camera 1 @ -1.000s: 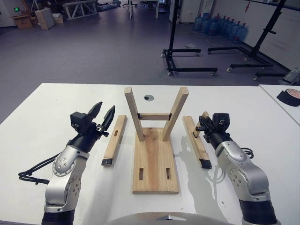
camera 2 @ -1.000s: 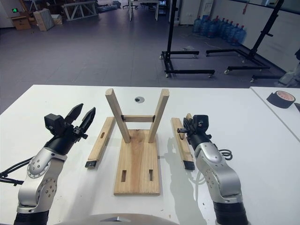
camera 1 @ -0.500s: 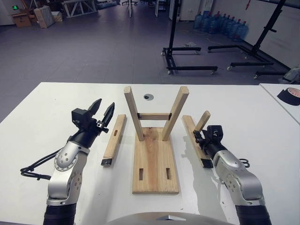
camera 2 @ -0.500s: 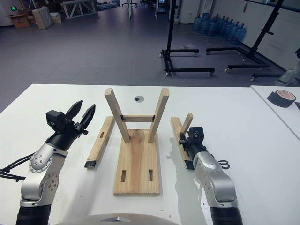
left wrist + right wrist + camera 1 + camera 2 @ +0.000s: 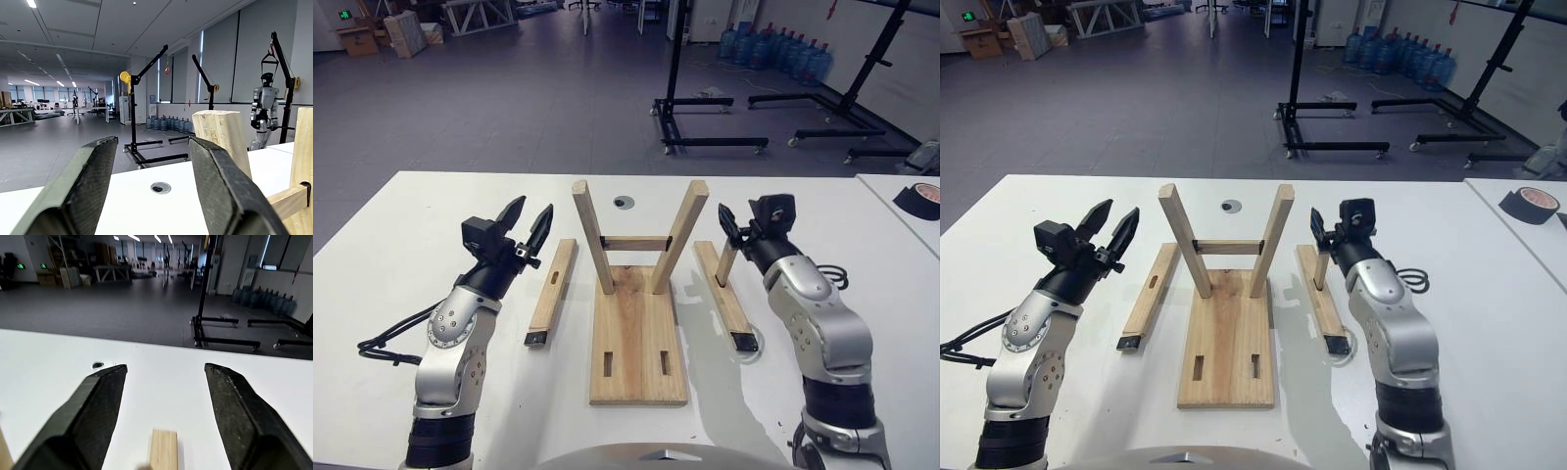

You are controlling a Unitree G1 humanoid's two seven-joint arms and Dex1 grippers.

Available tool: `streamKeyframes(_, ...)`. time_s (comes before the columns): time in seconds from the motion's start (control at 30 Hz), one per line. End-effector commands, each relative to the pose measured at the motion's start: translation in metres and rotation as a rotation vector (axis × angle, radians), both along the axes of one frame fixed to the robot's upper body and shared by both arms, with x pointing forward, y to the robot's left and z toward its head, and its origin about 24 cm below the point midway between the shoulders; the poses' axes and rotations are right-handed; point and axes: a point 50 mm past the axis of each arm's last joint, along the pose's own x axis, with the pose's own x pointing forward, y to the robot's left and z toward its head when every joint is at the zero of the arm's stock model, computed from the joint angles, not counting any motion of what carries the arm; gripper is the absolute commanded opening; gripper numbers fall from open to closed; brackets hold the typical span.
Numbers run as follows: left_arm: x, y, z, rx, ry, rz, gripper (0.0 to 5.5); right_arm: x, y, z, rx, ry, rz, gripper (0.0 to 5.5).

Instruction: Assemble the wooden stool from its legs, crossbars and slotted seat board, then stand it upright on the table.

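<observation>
White table (image 5: 411, 215) fills the lower frame. At centre the seat board (image 5: 636, 343) lies flat, slots up, I judge so legs drop in. One leg frame (image 5: 636, 242) stands at its far end, and loose legs (image 5: 553, 289) flank it. At centre right my right gripper (image 5: 165, 367) straddles the propped crossbar (image 5: 728, 262), fingers wide, not closed on it. My left gripper (image 5: 533, 208) hovers left of centre, equally wide.

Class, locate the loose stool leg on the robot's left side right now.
In the left eye view, the loose leg lies flat on the table, between the left gripper and the seat board.
</observation>
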Motion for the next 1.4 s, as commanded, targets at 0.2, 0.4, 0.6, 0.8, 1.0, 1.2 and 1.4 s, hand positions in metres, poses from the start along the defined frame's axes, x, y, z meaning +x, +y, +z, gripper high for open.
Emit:
streamKeyframes(0.2,0.004,-0.001,0.000,0.011,-0.001,0.002,2.62,0.033,0.007,0.031,-0.080,-0.071,0.022,2.93)
streamKeyframes(0.4,0.009,-0.005,-0.003,0.018,0.010,-0.027,2.62,-0.010,-0.021,-0.158,-0.111,0.624,-0.054,2.93)
streamKeyframes(0.6,0.012,0.000,-0.002,0.019,0.006,-0.019,2.62,0.015,-0.012,-0.116,-0.043,0.401,-0.051,2.93)
streamKeyframes(0.8,0.009,0.001,-0.004,0.028,0.005,-0.013,2.62,0.031,-0.013,-0.015,0.057,0.036,-0.091,2.93)
streamKeyframes(1.0,0.007,0.005,-0.003,0.025,-0.007,0.016,2.62,0.029,-0.018,0.056,0.100,-0.178,-0.091,2.93)
streamKeyframes(1.2,0.001,0.007,-0.002,0.021,-0.009,0.032,2.62,0.010,-0.043,0.027,0.161,-0.102,-0.125,2.93)
streamKeyframes(1.4,-0.017,0.012,-0.003,-0.002,0.006,0.083,2.62,-0.060,-0.069,-0.062,0.161,0.200,-0.177,3.29)
